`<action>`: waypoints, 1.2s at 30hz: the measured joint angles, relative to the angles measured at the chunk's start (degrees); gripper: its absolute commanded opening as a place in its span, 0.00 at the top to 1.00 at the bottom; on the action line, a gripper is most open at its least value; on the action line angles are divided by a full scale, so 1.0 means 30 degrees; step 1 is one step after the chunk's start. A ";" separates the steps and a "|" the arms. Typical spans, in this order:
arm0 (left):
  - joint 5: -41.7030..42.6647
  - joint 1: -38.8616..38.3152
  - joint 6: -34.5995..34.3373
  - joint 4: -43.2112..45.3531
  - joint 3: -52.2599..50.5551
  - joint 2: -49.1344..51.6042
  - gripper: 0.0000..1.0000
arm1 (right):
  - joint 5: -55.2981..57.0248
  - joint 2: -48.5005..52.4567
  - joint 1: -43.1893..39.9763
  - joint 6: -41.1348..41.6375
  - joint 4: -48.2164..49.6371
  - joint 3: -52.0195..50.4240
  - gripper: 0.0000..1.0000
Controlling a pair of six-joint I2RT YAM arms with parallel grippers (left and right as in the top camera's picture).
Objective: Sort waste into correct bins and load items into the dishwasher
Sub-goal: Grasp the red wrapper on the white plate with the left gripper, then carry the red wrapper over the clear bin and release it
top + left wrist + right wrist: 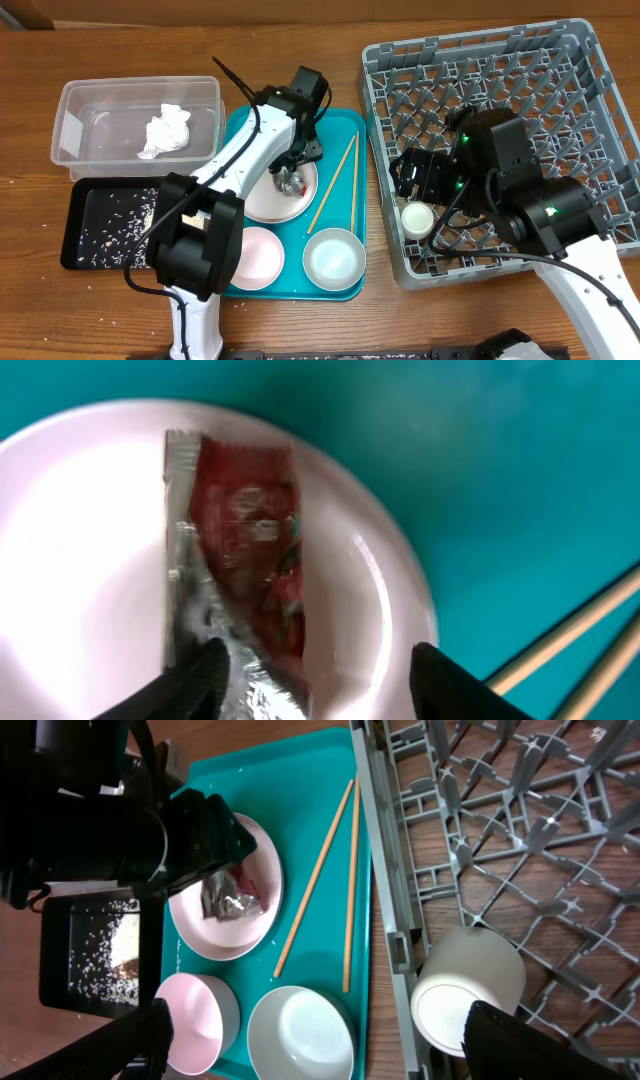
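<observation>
Your left gripper [315, 685] is hanging open over the crumpled red-and-silver foil wrapper [245, 550]. Its black fingers [195, 680] are straddling the wrapper's silver end, clamping nothing. The wrapper is lying on the round white plate [80, 560], and the plate is sitting in the far half of the teal plastic serving tray [480, 450]. The pair of thin wooden chopsticks [335, 185] is lying just right of the plate on that tray. A pinkish bowl [250, 255] and a white bowl [333, 257] are sitting along the tray's near edge.

Left of the tray, the clear plastic rectangular tub [75, 150] is holding crumpled white tissue [167, 130]. The shallow black rectangular tray [80, 250] just in front of it is holding scattered whitish rice grains [110, 225].

Your right gripper [320, 1020] is spread wide, gripping nothing, hovering at the left edge of the large square grey plastic dish rack [375, 860]. The small white cup [465, 995] is standing inside the rack, near that left wall.
</observation>
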 measured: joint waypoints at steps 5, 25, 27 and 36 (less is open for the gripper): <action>0.1042 0.0386 0.0000 -0.0750 0.0852 -0.0007 0.27 | -0.0007 0.0007 0.0000 0.0000 0.0007 0.0000 0.05; 0.1399 0.0597 0.0896 -0.1698 -0.0772 0.1035 0.96 | -0.0007 0.0022 0.0000 0.0007 -0.0058 -0.0007 0.05; 0.1421 0.0597 0.1042 -0.1974 -0.0612 0.1027 0.96 | -0.0007 0.0022 0.0000 -0.0007 -0.0073 -0.0007 0.05; 0.1537 0.2091 0.2171 -0.6033 0.4852 0.0546 0.96 | -0.0007 0.0022 0.0000 -0.0007 -0.0080 -0.0007 0.05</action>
